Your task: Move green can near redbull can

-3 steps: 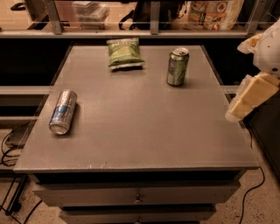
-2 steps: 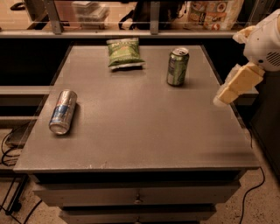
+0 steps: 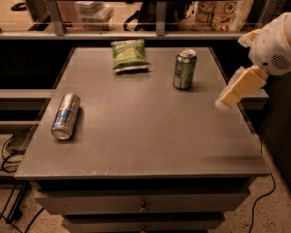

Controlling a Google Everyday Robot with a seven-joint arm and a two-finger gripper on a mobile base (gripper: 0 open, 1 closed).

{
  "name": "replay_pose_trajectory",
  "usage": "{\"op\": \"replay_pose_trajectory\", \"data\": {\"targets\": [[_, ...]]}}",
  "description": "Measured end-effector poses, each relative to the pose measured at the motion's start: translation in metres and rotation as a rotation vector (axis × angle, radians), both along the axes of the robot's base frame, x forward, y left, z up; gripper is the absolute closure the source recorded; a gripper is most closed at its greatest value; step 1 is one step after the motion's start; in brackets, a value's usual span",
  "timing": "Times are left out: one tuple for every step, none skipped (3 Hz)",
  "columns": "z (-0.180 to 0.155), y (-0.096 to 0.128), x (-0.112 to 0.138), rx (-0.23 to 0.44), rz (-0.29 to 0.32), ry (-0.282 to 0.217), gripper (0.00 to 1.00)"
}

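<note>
The green can (image 3: 184, 69) stands upright on the grey table (image 3: 145, 136), at the back right. The redbull can (image 3: 66, 115) lies on its side near the table's left edge, its top toward the front. My gripper (image 3: 227, 98) hangs over the table's right edge, to the right of the green can and a little nearer the front, well apart from it. It holds nothing that I can see.
A flat green chip bag (image 3: 129, 55) lies at the back of the table, left of the green can. A shelf with packages (image 3: 223, 13) runs behind the table. Cables (image 3: 9, 150) lie on the floor at the left.
My gripper has moved to the left, from beside the table's right edge to over it, closer to the green can. The cans and bag have not moved.
</note>
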State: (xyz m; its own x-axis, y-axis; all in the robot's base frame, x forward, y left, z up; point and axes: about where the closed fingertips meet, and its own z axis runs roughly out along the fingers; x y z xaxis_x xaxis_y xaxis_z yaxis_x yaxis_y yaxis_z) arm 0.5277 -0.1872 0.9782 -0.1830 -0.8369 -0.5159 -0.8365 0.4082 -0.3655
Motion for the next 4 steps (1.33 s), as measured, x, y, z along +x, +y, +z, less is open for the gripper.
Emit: {"op": "replay_pose_trajectory", "data": {"targets": [[-0.007, 0.029, 0.023, 0.124, 0.020, -0.011, 0.00], [-0.013, 0.054, 0.051, 0.227, 0.036, -0.022, 0.00], [-0.021, 0.072, 0.078, 0.296, 0.044, -0.028, 0.00], [-0.032, 0.085, 0.105, 0.323, 0.041, -0.034, 0.00]]}}
